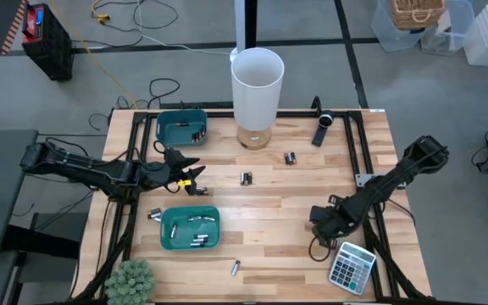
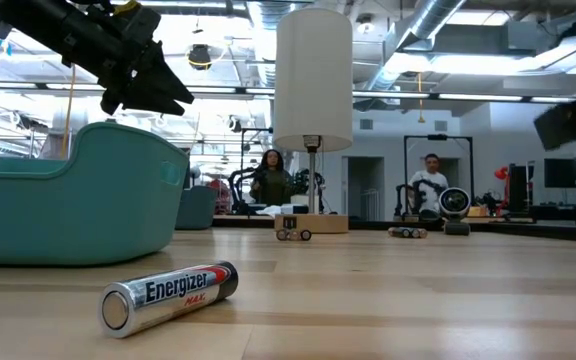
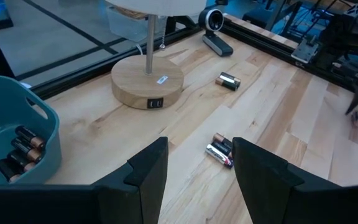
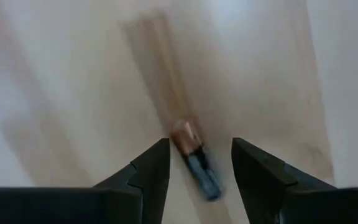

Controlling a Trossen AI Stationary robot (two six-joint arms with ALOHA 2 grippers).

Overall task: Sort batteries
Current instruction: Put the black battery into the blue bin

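Loose batteries lie on the wooden table: a pair (image 1: 246, 178) at the middle, a pair near the lamp, some (image 1: 153, 214) left of the near teal bin (image 1: 191, 229), and one (image 1: 235, 268) by the near edge. Both teal bins, the far one (image 1: 182, 127) too, hold batteries. My left gripper (image 1: 195, 174) hovers open above the table's left middle, with the middle battery pair (image 3: 221, 151) ahead of it. My right gripper (image 1: 320, 222) points down at the right, open. A copper-topped battery (image 4: 194, 158) lies on the table between its fingers, untouched.
A white lamp (image 1: 257, 85) on a round wooden base stands at the far middle, and a black webcam-like device (image 1: 323, 129) lies to its right. A calculator (image 1: 352, 267) sits at the near right corner and a small plant (image 1: 131, 281) at the near left.
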